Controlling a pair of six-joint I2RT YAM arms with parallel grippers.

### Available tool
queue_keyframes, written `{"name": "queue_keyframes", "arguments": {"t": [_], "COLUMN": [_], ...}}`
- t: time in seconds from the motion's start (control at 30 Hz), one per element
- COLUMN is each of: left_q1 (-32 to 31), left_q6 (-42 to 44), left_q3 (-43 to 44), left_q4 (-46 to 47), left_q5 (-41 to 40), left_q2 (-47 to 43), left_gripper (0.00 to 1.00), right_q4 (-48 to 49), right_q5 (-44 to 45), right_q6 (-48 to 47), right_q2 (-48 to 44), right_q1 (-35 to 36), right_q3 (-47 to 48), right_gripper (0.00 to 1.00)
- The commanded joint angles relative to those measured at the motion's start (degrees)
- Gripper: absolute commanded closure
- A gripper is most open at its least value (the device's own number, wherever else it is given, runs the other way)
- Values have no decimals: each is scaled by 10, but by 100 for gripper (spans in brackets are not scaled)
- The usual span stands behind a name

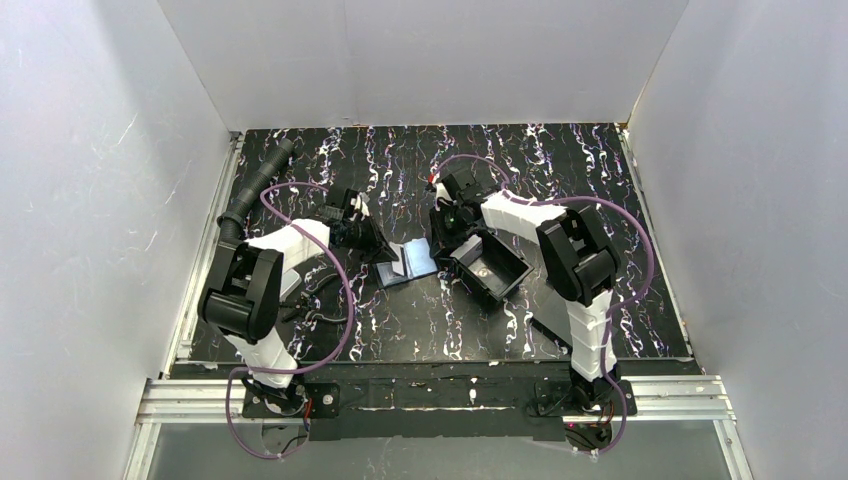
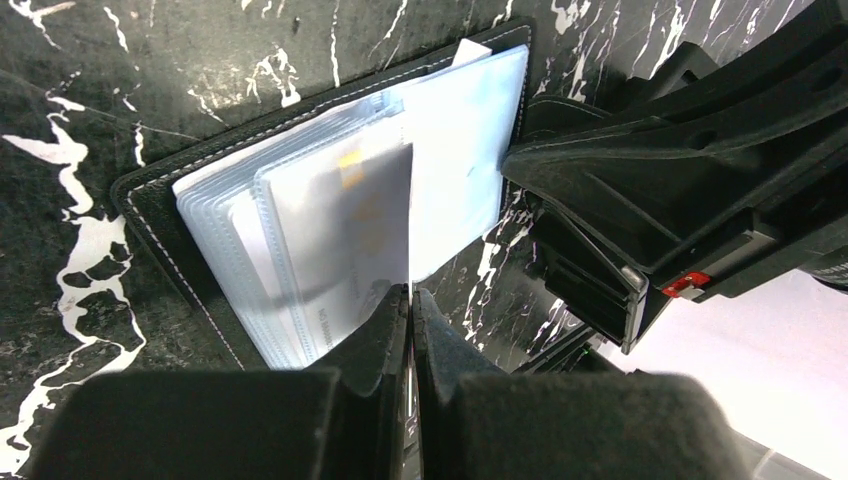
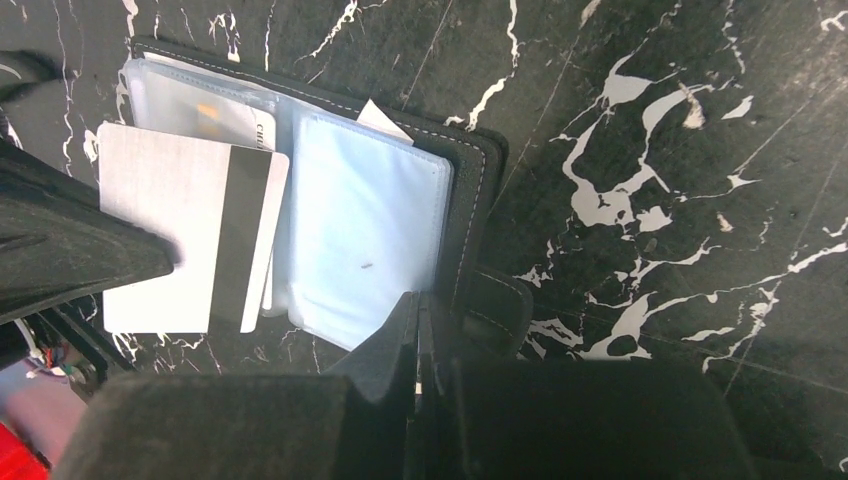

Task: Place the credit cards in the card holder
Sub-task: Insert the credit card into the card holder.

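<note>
Left gripper [image 2: 410, 296] clamps a silver credit card [image 3: 170, 240] over the card holder [image 3: 370, 230], which lies open on the table [image 1: 450, 322]. It is black outside, with pale blue sleeves. Right gripper [image 3: 418, 306] pinches its edge.

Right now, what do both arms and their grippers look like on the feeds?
The left arm and right arm both have white-wrapped links, bulky black joint housings and a looping purple cable. The left gripper and right gripper are matte black with wedge-shaped fingers. The right one carries a small red tab.

one card holder [image 3: 372, 222], two credit cards [image 3: 165, 250], one tray [image 1: 512, 283]
</note>
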Motion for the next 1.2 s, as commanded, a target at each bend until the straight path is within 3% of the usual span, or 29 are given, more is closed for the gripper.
{"name": "queue_keyframes", "arguments": {"t": [0.0,0.57,1.17], "left_q1": [0,0,6], "left_q6": [-2,-11,-42], "left_q3": [-14,-38,-71], "left_q4": [13,88,131], "left_q5": [-8,37,21], "left_q2": [-12,26,13], "left_gripper": [100,100,100], "right_q4": [13,6,8], "right_q5": [9,16,23], "right_q6": [-2,-3,-16], "right_q2": [7,14,11], "right_q1": [4,6,15], "right_q3": [-6,1,-8], "right_gripper": [92,92,94]}}
